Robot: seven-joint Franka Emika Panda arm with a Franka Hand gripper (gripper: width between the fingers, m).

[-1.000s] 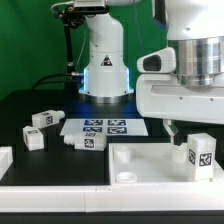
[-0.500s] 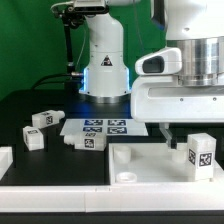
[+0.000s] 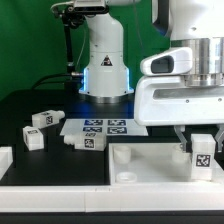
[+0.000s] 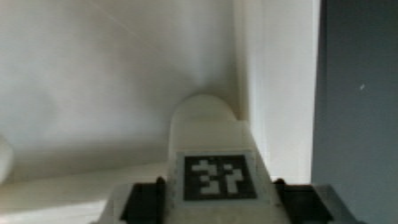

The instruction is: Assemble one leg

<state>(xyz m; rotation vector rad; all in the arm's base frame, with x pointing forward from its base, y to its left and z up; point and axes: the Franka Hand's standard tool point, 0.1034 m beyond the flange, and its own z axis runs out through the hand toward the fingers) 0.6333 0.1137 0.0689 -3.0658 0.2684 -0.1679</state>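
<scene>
We saw the gripper (image 3: 203,140) closing on a leg (image 3: 203,155) standing upright in the far-right corner of the large white top (image 3: 150,160) in the exterior view. In the wrist view the leg (image 4: 215,160) sat between the fingers (image 4: 146,200), close against the top's raised rim (image 4: 276,80). We judged the risk plain: lowered off-line, the leg could catch the rim or miss its socket and twist in the grip. Three more legs (image 3: 42,120) lay on the table (image 3: 30,105) near the marker board (image 3: 105,127).
</scene>
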